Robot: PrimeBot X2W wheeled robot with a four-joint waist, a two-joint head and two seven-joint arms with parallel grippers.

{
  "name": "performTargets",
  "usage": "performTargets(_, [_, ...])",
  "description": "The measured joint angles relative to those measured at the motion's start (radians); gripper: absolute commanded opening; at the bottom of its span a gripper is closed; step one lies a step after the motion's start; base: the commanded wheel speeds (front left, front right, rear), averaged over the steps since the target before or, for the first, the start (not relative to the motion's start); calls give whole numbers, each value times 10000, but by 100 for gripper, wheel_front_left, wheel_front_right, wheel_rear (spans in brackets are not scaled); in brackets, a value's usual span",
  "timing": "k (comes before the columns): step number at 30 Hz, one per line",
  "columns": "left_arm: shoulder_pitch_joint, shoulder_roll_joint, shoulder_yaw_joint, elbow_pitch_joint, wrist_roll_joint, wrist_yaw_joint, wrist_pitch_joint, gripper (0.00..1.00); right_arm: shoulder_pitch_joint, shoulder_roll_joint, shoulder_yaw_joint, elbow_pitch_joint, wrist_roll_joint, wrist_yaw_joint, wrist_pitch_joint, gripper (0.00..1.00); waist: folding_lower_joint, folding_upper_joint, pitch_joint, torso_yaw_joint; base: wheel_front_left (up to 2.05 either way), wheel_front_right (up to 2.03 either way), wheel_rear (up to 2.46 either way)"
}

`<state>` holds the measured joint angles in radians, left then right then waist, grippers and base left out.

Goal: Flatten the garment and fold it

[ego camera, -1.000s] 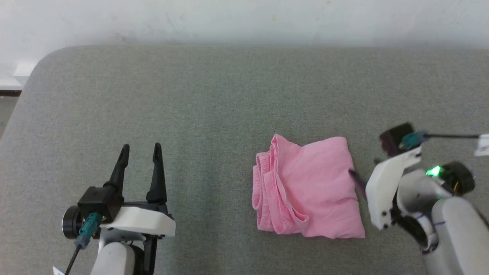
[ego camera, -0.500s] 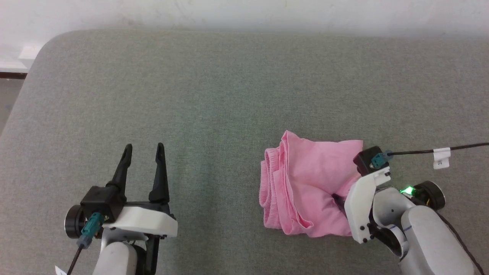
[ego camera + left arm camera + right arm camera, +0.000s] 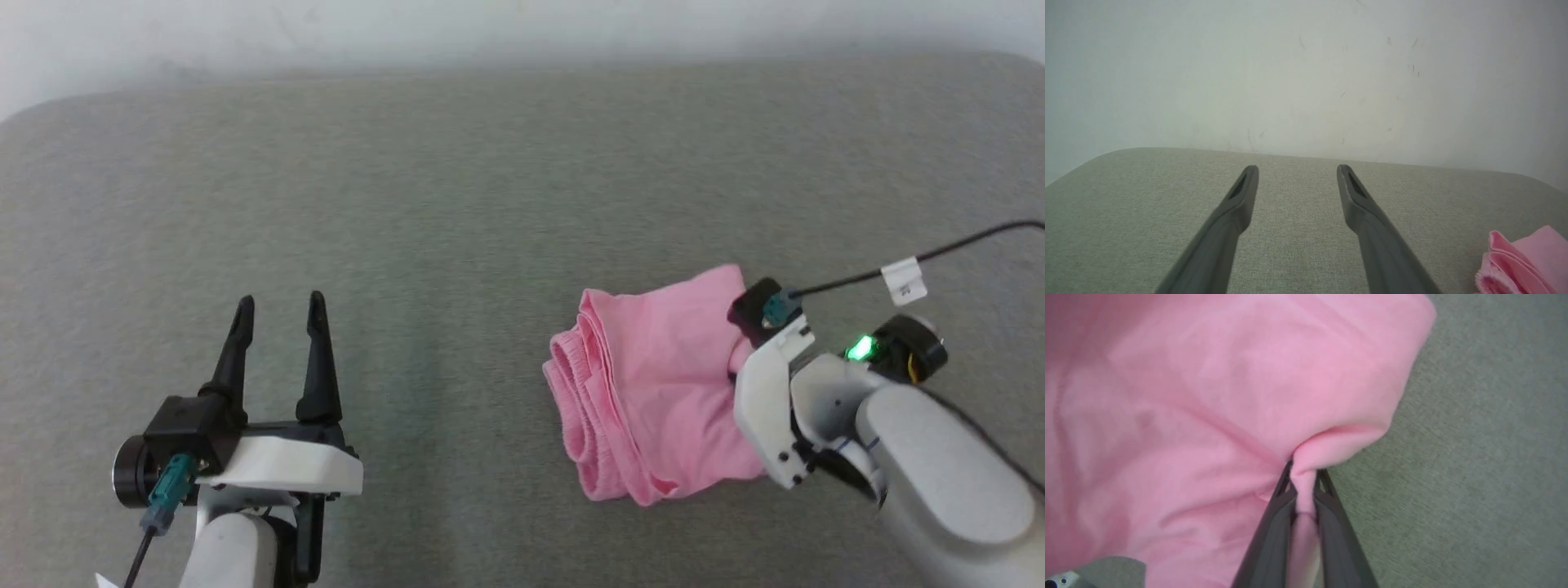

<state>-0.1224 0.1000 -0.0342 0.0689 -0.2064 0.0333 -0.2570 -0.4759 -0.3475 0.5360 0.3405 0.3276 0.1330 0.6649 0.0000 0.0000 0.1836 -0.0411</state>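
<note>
right claw point(image 3: 1303, 475): clamped on a fold at the right edge of the garment point(image 3: 653, 384) | left claw point(image 3: 279, 304): open, empty, over grey surface point(image 3: 449, 204), well left of garment

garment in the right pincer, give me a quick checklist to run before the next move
1. Grip: the right pincer is shut on the garment, with a fold of pink cloth pinched in it: ok.
2. How many layers are in that pinch: cannot tell.
3. Free arm: the left pincer is open, holds nothing and stands apart from the garment: ok.
4. Garment flat: it lies bunched in layers, with a rolled edge on its left side: not ok.
5. Room to spread: the grey surface lies bare to the left of the garment and beyond it: ok.
</note>
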Motion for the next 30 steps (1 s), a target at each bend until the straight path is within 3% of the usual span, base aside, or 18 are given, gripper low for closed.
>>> performTargets(6, [-81, 38, 25, -201, 94, 92, 15, 100, -1507, -629, 625, 700, 617, -2, -454, 0, 1, 0, 304, -1262, 0, 0, 0])
performTargets(15, [-550, 600, 0, -859, 514, 240, 596, 100, -3032, -734, 412, 2899, 769, -2, -1751, 0, 1, 0, 1313, -2969, 0, 0, 0])
performTargets(22, [-723, 982, 4, -1526, 771, 305, 1181, 100, -3965, -1045, -265, 4663, 658, 0, -2769, 0, 3, 0, 2445, -3608, 0, 0, 0])
performTargets(30, [-747, 1191, 6, -2071, 895, 443, 1593, 100, -4809, -1499, -1147, 6270, -82, 0, -4111, 0, 2, 0, 3502, -3805, 0, 0, 0])
